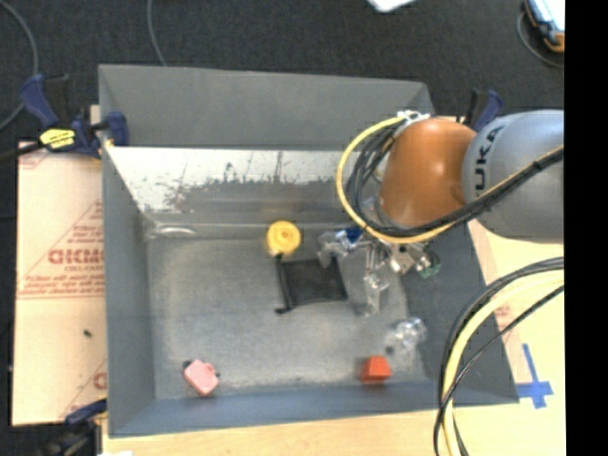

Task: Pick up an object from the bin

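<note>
Gripper is lowered into the right half of the bin, close to the floor and nearer the back wall than the front wall. Whether it is released or clenched cannot be told from this view.

Arm pose:
- The arm enters over the right rim, its last link lying roughly level and the wrist turned downward.
- The orange cover on the wrist sits directly above the gripper and hides its upper part.
- Cables loop around the left side of the cover.

Contents:
- A black sheet lies flat near the centre of the floor, slightly skewed. Its right edge is just beside the gripper; contact cannot be confirmed.
- A yellow disc lies by the back wall, just behind the sheet's back left corner.
- A clear piece lies toward the front right corner, near the gripper.
- A red block rests at the front wall, near the same corner.
- A pink piece lies in the front left corner, well apart from the gripper.
</note>
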